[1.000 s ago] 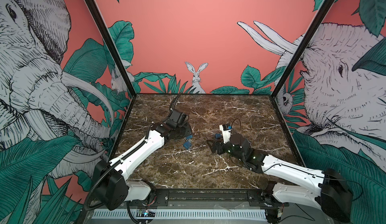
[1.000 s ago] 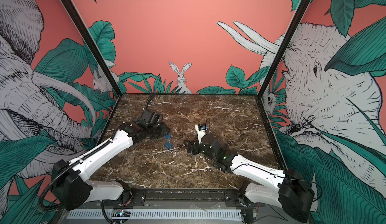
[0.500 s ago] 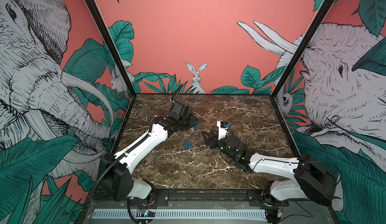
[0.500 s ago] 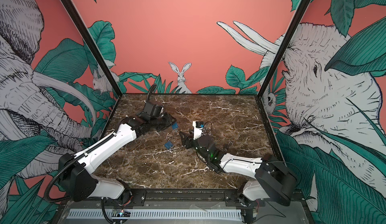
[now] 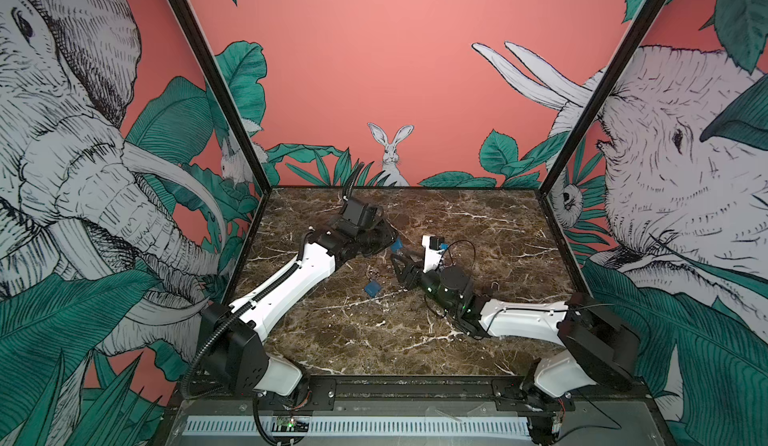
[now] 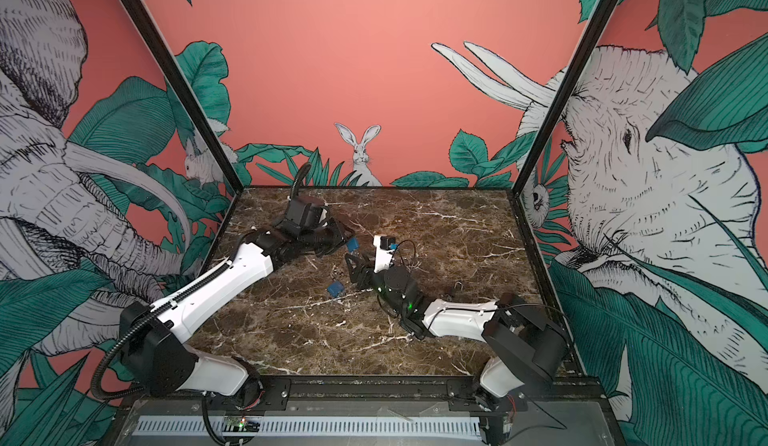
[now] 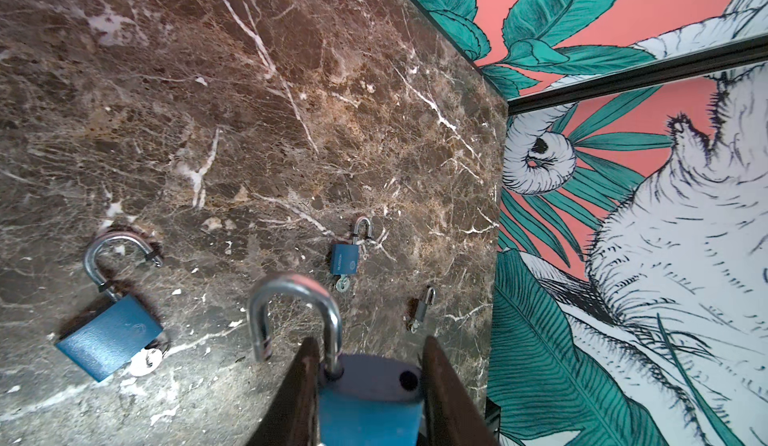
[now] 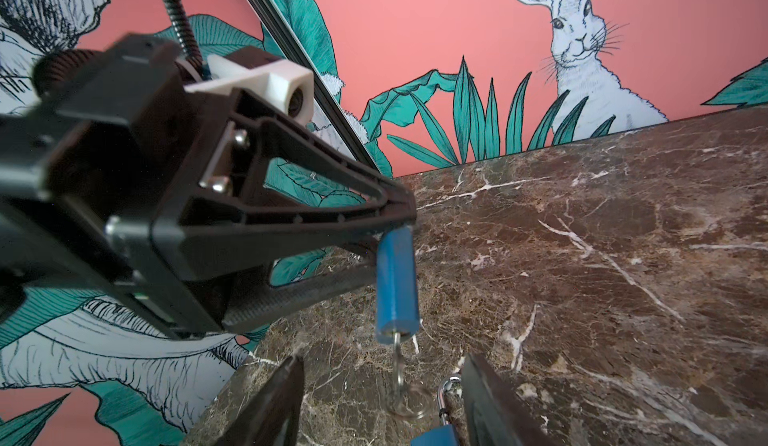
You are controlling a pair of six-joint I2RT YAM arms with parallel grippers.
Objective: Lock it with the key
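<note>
My left gripper (image 7: 370, 342) is shut on the body of a blue padlock (image 7: 370, 402), whose steel shackle (image 7: 293, 311) stands swung open. Both top views show this padlock (image 5: 397, 243) (image 6: 353, 243) held above the table near the middle. A key (image 8: 398, 358) with a ring (image 8: 409, 402) hangs from the padlock's (image 8: 397, 282) underside. My right gripper (image 8: 384, 357) is open, one finger on each side of the key and neither touching it. In a top view the right gripper (image 5: 395, 259) sits just below the held padlock.
A second open blue padlock (image 5: 372, 288) (image 7: 110, 336) with a key lies on the marble table (image 5: 478, 223) in front of both grippers. A smaller one (image 7: 345, 257) and a third seen edge-on (image 7: 422, 311) lie further right. Walls close three sides.
The left gripper has carried its padlock up and toward the middle. The right gripper has moved left and back up to it, and its jaws have narrowed round the hanging key.
</note>
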